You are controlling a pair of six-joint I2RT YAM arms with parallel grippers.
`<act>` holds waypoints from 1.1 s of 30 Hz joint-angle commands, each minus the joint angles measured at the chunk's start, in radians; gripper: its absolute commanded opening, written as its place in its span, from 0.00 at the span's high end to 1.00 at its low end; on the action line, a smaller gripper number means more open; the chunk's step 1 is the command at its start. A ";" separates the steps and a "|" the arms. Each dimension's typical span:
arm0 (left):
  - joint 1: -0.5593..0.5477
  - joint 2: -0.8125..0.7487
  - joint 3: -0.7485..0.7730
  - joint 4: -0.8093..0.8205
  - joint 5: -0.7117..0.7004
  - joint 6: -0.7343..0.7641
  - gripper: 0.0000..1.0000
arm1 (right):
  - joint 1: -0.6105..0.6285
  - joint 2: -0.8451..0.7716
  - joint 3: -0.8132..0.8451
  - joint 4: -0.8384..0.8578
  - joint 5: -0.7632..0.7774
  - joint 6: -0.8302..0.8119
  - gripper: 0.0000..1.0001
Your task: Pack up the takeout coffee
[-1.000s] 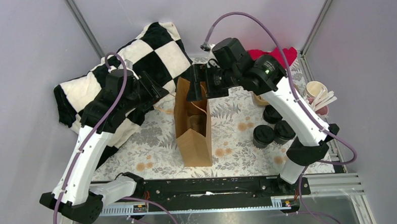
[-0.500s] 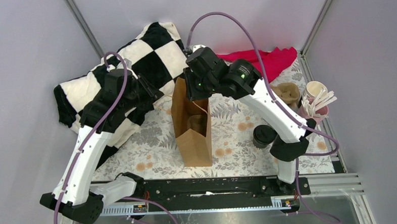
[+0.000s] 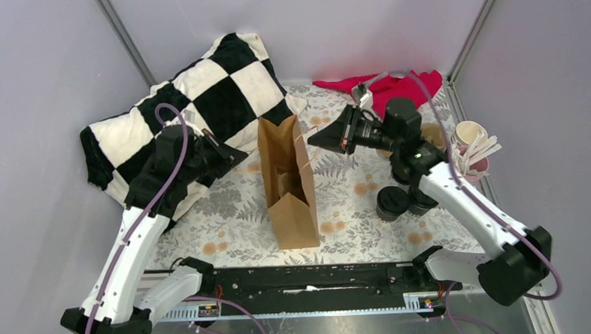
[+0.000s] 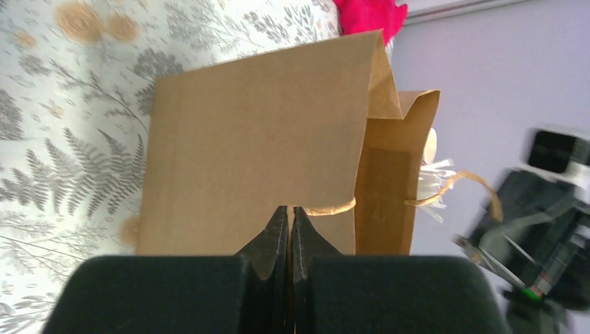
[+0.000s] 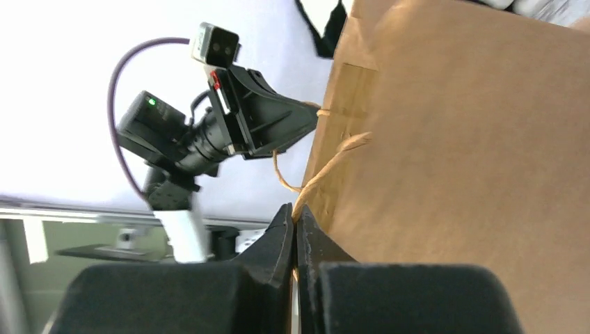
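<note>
Both of your claws are pressed together at the mouth of the tall brown paper bag (image 3: pixel 288 205), one on each side. The left claw (image 4: pixel 289 212) seems to be pinching the left twine handle (image 4: pixel 327 207), whose loop ends right at its tips. The right claw (image 5: pixel 293 212) is nipping the right twine handle (image 5: pixel 334 156), which runs straight down into its closed tips.

The bag stands upright on the fern-printed tablecloth (image 3: pixel 355 232). Its mouth is a narrow slot with its long axis running away from the arm bases. Your claws therefore face each other across the short axis, and I judge that pulling them apart would widen the slot.

The small black lidded coffee cups (image 3: pixel 392 203) stand on the cloth to the right of the bag and well apart from it. At least two show in the top view, tucked just beside and partly under the right forearm. Something rounded sits low inside the bag, but you cannot tell whether it is a cup.

What matters next is that the cups lie behind and below the right claw, on its own side and far from the left one. The right arm is clearly nearer, so it would have to let go of its handle and swing back and down, while the left keeps the mouth steady
</note>
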 commanded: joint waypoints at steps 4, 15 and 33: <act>0.023 -0.107 -0.219 0.183 0.164 -0.154 1.00 | -0.119 0.056 -0.344 0.862 -0.281 0.555 0.98; 0.035 -0.127 -0.328 0.267 0.223 -0.182 1.00 | -0.188 0.079 -0.265 0.293 -0.343 0.102 0.86; 0.035 -0.092 -0.304 0.440 0.352 -0.203 1.00 | 0.016 0.200 0.261 -0.702 0.133 -0.494 0.49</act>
